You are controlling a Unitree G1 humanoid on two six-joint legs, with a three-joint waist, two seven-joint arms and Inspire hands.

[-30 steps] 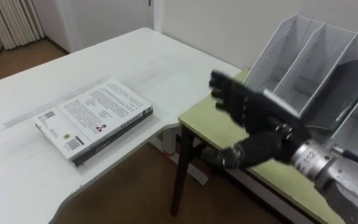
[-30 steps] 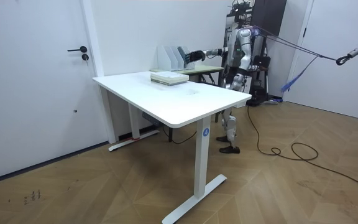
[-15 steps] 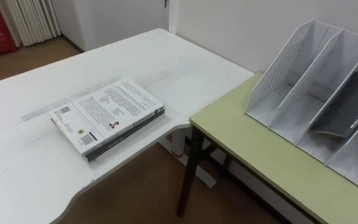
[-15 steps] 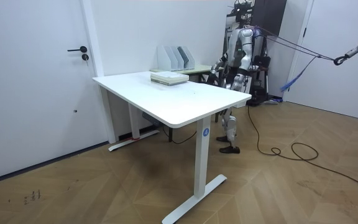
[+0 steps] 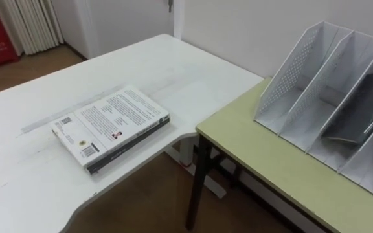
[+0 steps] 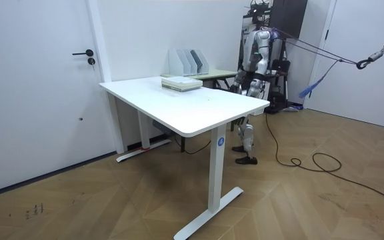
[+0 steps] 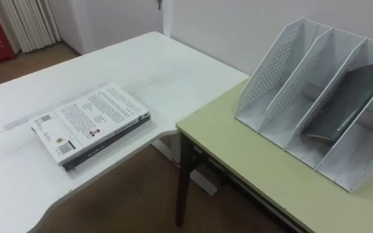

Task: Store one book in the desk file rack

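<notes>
A white-covered book (image 5: 112, 125) lies flat on what looks like a second, darker one near the white table's edge (image 7: 86, 126); in the room view the stack (image 6: 181, 83) sits at the table's far end. The white mesh file rack (image 5: 322, 97) stands on the green desk (image 5: 264, 168) to my right, by the wall. One of its middle slots holds a grey book (image 7: 351, 97) leaning on a divider; the other slots are empty. I stand at the table's far corner, facing the rack (image 6: 189, 62). A lowered hand (image 6: 235, 84) hangs by my hip, too small to read.
A gap of wooden floor (image 5: 154, 200) separates the white table (image 5: 173, 71) from the green desk, whose dark leg (image 5: 196, 184) stands in it. A radiator and a red object are at the far left. A door (image 6: 45, 80) is on the room view's left.
My right hand, stretched out before the rack a second ago, has drawn back out of the eye view and dropped to my side. The book stack has stayed put.
</notes>
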